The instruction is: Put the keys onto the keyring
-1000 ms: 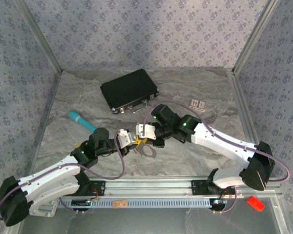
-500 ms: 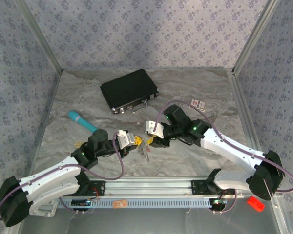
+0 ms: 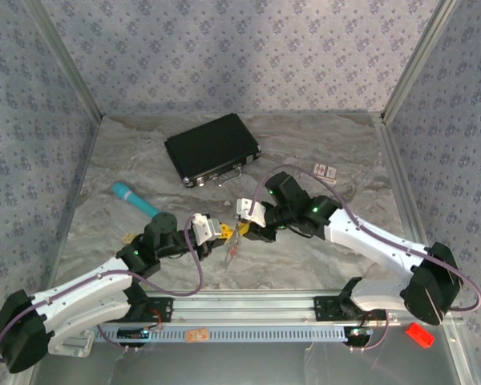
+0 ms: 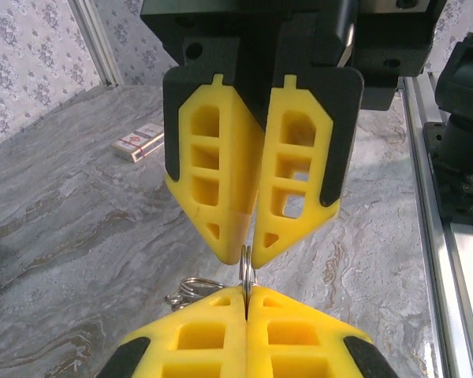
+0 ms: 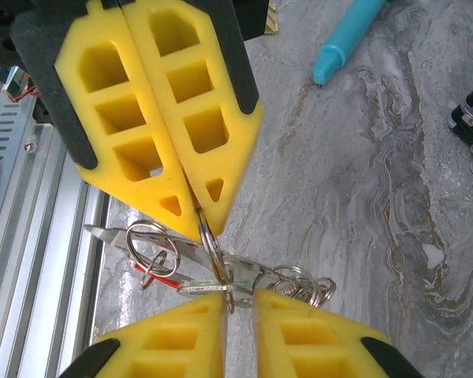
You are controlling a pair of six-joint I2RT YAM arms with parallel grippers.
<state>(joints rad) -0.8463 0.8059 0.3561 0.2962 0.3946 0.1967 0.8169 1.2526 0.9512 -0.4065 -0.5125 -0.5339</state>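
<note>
Clamping the keyring (image 5: 210, 241), left gripper (image 4: 246, 294) faces right gripper (image 5: 240, 298).

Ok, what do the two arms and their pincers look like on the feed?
The left arm and right arm match: white shells, black joints, a green light, a looping purple cable. The left pincer and right pincer have yellow wedge-shaped fingers with cut-out windows, backed in black.
</note>
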